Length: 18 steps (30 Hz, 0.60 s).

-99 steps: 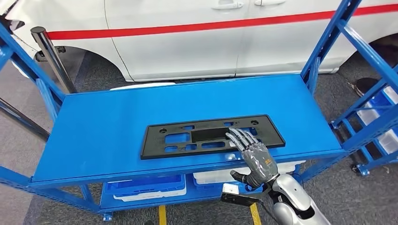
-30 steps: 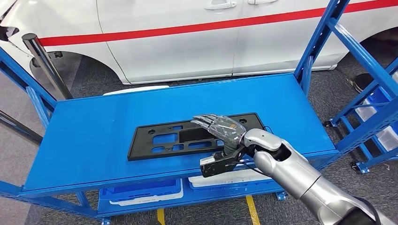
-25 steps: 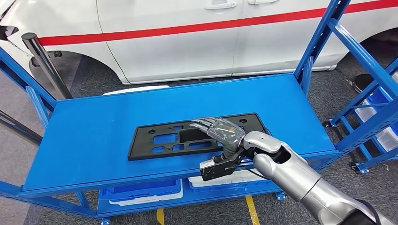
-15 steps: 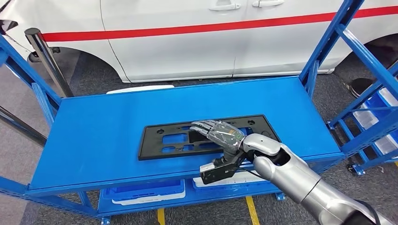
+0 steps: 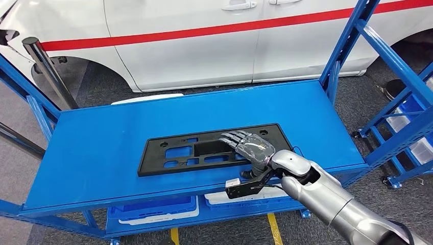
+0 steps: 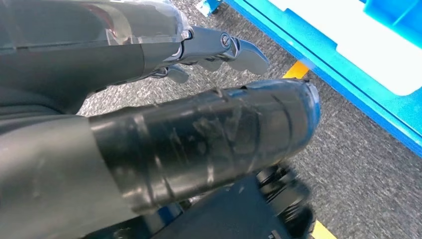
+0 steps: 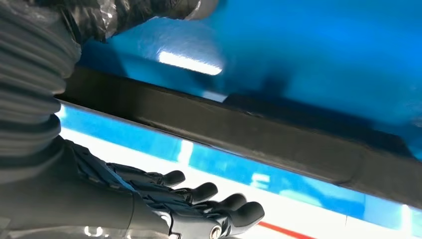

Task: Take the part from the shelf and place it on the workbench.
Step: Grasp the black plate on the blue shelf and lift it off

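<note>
Part first: a flat black plastic mounting plate (image 5: 214, 148), long and rectangular, with several rectangular cut-outs through which the blue beneath shows and small round holes near its corners, lies flat on the top deck of the blue metal shelf (image 5: 102, 153), nearer the front edge than the back. Its long sides run almost parallel to that edge. In the right wrist view the plate (image 7: 239, 127) appears as a dark, thick-edged bar against the glossy blue surface. The robot's right hand (image 5: 251, 149) reaches over the shelf's front edge and lies palm-down over the right portion of the plate, fingers (image 5: 232, 138) extended and slightly apart, pointing across it; whether they press on it or hover just above cannot be told, and nothing is clasped. In the right wrist view the dark fingers (image 7: 219, 199) are stretched out side by side. The left hand (image 6: 164, 124) hangs over grey carpeted floor beside a blue shelf frame, fingers (image 6: 219, 47) loosely extended and holding nothing. Behind the shelf stands a white car with a red stripe (image 5: 214, 30). Blue and white bins (image 5: 153, 206) sit on the lower level.
</note>
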Available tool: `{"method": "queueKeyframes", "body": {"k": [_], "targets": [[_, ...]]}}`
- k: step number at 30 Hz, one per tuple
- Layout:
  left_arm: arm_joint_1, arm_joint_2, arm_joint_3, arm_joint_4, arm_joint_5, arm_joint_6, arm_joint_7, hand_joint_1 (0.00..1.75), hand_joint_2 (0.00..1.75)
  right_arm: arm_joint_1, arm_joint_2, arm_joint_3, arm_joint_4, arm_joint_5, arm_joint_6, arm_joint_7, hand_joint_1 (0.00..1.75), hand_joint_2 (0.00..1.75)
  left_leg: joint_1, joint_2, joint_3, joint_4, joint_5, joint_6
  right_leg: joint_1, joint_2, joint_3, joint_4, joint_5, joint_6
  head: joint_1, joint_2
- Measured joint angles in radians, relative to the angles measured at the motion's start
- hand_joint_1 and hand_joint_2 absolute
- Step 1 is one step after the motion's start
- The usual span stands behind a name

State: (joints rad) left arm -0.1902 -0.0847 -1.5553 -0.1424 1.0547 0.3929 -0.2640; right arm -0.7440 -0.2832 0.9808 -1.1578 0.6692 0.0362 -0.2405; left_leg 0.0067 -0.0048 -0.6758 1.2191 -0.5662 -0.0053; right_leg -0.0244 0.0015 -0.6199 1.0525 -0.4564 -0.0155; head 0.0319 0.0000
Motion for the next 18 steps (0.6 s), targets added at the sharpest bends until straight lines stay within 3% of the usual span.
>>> {"method": "queueKeyframes", "body": {"k": [2, 3, 5, 7, 9, 12, 14, 16, 17, 18], "targets": [[0.002, 0.000, 0.000, 0.000, 0.001, 0.000, 0.000, 0.00, 0.00, 0.003, 0.002, -0.002, 0.017, 0.019, -0.014, 0.004, 0.00, 1.75, 0.002, 0.000, -0.042, 0.083, -0.018, -0.002, 0.002, 0.000, 0.002, 0.000, -0.001, -0.001, 0.000, 0.000], [0.004, 0.000, 0.000, 0.000, 0.001, 0.000, 0.000, 0.00, 0.00, 0.004, 0.002, -0.003, 0.023, 0.025, -0.018, 0.004, 0.00, 1.75, 0.002, 0.000, -0.037, 0.072, 0.000, 0.000, 0.002, 0.000, 0.004, 0.000, -0.001, -0.002, 0.000, 0.000], [0.003, 0.000, 0.000, 0.000, 0.001, 0.000, 0.000, 0.00, 0.00, 0.004, 0.005, -0.005, 0.030, 0.031, -0.022, 0.004, 0.00, 1.75, 0.000, 0.000, 0.020, -0.046, 0.069, 0.010, 0.004, 0.002, 0.009, -0.001, -0.003, -0.002, 0.000, 0.000], [0.001, 0.000, 0.000, 0.000, 0.001, 0.000, -0.001, 0.00, 0.00, 0.004, 0.008, -0.007, 0.037, 0.043, -0.030, 0.009, 0.00, 1.75, -0.006, 0.001, 0.076, -0.161, 0.107, 0.023, 0.006, 0.003, 0.012, -0.001, -0.003, 0.004, 0.000, 0.000], [0.000, 0.000, 0.000, 0.000, 0.001, 0.000, -0.001, 0.00, 0.00, 0.004, 0.008, -0.010, 0.043, 0.072, -0.051, 0.025, 0.00, 1.75, -0.011, 0.000, 0.091, -0.194, 0.107, 0.030, 0.007, 0.003, 0.012, -0.005, -0.001, 0.014, 0.000, 0.000], [0.001, 0.000, 0.000, 0.000, 0.001, 0.000, -0.001, 0.00, 0.00, 0.011, 0.009, -0.014, 0.053, 0.156, -0.107, 0.068, 0.00, 1.75, -0.006, 0.002, 0.102, -0.218, 0.123, 0.042, 0.006, 0.002, 0.014, -0.002, -0.009, 0.030, 0.001, 0.000], [0.000, 0.000, 0.000, 0.000, 0.001, 0.000, 0.000, 0.00, 0.00, 0.022, 0.009, -0.017, 0.063, 0.220, -0.151, 0.097, 0.00, 1.75, -0.002, 0.004, 0.107, -0.232, 0.133, 0.051, 0.005, 0.001, -0.019, 0.072, -0.058, 0.036, 0.002, 0.000], [0.001, 0.000, 0.000, 0.000, 0.001, -0.001, 0.000, 0.00, 0.00, 0.036, 0.010, -0.024, 0.072, 0.278, -0.188, 0.120, 0.00, 1.75, -0.004, 0.003, 0.102, -0.230, 0.134, 0.055, 0.005, 0.001, -0.079, 0.197, -0.115, 0.039, 0.002, 0.000], [0.003, 0.000, 0.000, 0.000, 0.000, -0.002, 0.001, 0.00, 0.00, 0.044, 0.010, -0.029, 0.076, 0.307, -0.203, 0.129, 0.00, 1.75, -0.005, 0.003, 0.101, -0.229, 0.134, 0.055, 0.004, 0.001, -0.099, 0.238, -0.125, 0.041, 0.002, 0.000], [0.004, 0.000, 0.000, 0.000, 0.000, -0.002, 0.002, 0.00, 0.00, 0.051, 0.012, -0.035, 0.081, 0.339, -0.215, 0.136, 0.00, 1.75, -0.005, 0.003, 0.101, -0.227, 0.133, 0.055, 0.004, 0.001, -0.100, 0.242, -0.114, 0.042, 0.002, 0.000]]}}
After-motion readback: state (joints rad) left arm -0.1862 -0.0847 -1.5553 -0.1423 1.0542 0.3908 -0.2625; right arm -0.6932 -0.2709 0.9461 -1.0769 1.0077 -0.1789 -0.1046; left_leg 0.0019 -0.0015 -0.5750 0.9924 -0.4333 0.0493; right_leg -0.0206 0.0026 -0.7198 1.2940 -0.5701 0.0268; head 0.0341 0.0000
